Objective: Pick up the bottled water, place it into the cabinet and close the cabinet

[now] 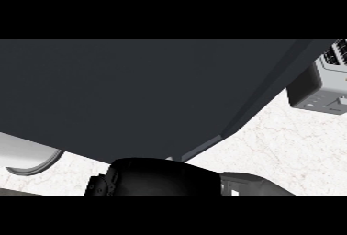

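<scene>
Looking from the head, saw a curved grey rim (34,167) on the counter (291,137) at the near left, partly tucked under a dark panel; could not tell what it belonged to. Took that panel, filling most of the view, for the cabinet door (136,92), with its edge slanting from the far right down to near centre.

Found no bottle anywhere. Judged it either inside the cabinet or hidden behind the door, but could not confirm either.

Saw the right hand (152,176) at near centre, close under the door's lower corner, with the grey forearm (254,183) coming in from the near right. Could not make out the hand's state, whether wide, narrow or holding something, since it showed only as a dark mass. Saw no left hand at all.

Judged closing the door to be the step in hand. To do it well, would press on the panel near its free edge, push along the swing rather than across it, and follow through until flush. Would first check for the bottle fully inside, clear of the door's path.

Noticed bare marble to the right of the door edge and a grey appliance (318,92) at the far right, well apart from the hand. Judged neither in the way. Reckoned the door itself the main trouble, blocking sight of cabinet and bottle alike.
</scene>
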Available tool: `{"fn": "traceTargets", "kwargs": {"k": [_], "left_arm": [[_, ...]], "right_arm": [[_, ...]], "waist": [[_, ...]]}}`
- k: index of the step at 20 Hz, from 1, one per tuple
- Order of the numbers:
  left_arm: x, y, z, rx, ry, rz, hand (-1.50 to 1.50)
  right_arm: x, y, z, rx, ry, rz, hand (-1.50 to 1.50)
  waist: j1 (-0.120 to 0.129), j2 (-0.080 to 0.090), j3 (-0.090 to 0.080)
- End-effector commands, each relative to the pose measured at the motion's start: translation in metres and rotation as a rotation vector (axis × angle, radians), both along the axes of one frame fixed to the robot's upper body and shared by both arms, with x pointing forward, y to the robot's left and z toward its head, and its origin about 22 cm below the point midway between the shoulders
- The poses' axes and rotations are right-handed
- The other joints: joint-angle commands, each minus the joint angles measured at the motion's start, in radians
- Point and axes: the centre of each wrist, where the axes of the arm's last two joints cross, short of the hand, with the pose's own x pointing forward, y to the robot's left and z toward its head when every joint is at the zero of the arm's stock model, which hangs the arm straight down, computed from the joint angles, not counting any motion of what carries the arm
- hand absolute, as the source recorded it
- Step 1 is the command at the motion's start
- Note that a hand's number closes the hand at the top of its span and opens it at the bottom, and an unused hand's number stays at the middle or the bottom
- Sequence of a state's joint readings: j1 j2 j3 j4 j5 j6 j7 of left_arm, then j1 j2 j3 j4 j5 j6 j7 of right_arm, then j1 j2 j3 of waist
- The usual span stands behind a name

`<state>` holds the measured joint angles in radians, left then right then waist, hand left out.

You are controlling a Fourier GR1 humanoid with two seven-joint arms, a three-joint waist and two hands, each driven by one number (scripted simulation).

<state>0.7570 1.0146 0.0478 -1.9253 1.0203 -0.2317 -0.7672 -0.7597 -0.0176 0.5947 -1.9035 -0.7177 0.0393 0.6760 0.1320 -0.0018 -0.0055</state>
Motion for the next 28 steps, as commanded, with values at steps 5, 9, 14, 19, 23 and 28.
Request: {"fn": "traceTargets", "kwargs": {"k": [5,9,14,19,23,28], "left_arm": [[-0.035,0.024,0.002,-0.011,0.0,0.055,-1.5],[-0.058,0.037,-0.008,-0.013,0.018,0.083,-1.5],[-0.065,0.039,0.01,-0.007,-0.004,0.088,-1.5],[-0.08,0.04,0.009,-0.008,0.013,0.085,-1.5],[-0.075,0.043,0.002,-0.008,-0.006,0.072,-1.5],[-0.066,0.04,0.009,-0.02,0.012,0.068,-1.5]], "right_arm": [[0.055,0.027,0.009,-0.036,0.206,-0.022,1.5],[0.079,0.028,0.008,-0.029,0.272,-0.041,1.5],[0.115,-0.006,-0.017,-0.005,0.288,-0.107,1.5],[0.128,-0.033,-0.049,0.035,0.308,-0.218,1.5],[0.156,-0.028,-0.044,0.06,0.23,-0.269,1.5],[0.175,-0.033,-0.038,0.062,0.122,-0.326,1.5]], "waist": [[-0.065,0.002,0.006],[-0.083,0.002,0.005],[-0.095,0.003,0.007],[-0.103,-0.001,0.007],[-0.098,0.004,0.005],[-0.1,0.008,0.006]]}}
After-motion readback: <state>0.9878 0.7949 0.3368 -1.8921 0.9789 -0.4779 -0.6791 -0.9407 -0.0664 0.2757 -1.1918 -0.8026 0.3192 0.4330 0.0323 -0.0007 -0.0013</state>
